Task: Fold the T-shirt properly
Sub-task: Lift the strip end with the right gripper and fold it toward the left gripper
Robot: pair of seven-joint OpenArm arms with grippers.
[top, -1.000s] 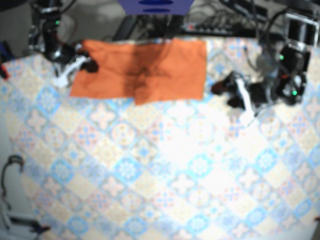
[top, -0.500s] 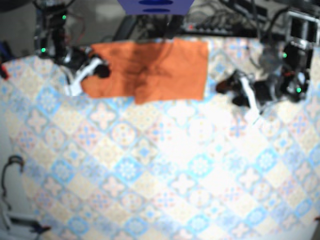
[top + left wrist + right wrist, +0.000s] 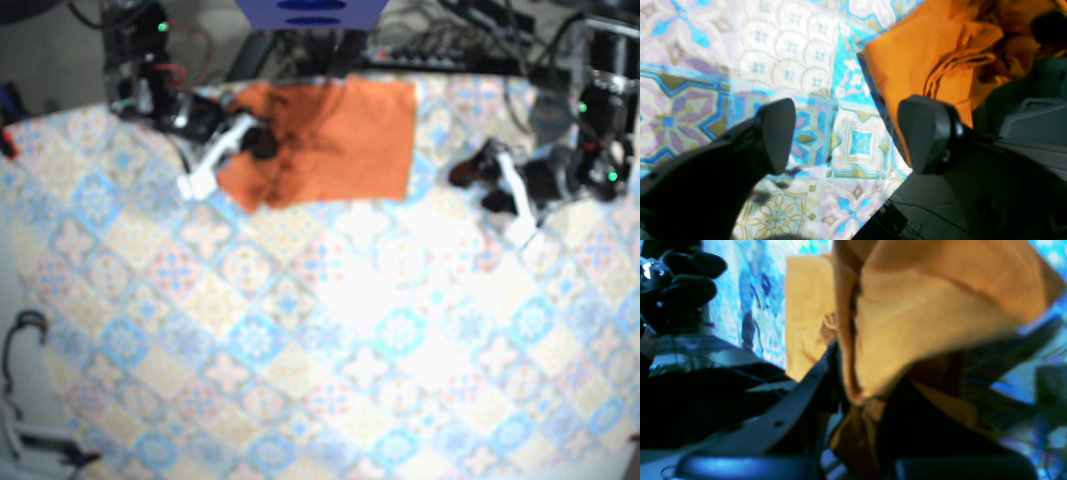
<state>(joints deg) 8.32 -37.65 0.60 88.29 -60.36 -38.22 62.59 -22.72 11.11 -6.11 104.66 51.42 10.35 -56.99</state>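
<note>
I'm mid-fold: my right pincer (image 3: pixel 258 142) is clamped on a lifted side edge of the orange T-shirt (image 3: pixel 345 135) at the far end of the surface (image 3: pixel 320 330), my left pincer (image 3: pixel 846 133) gapes empty just beside the opposite edge, so next I'd lay that flap flat and release.
</note>
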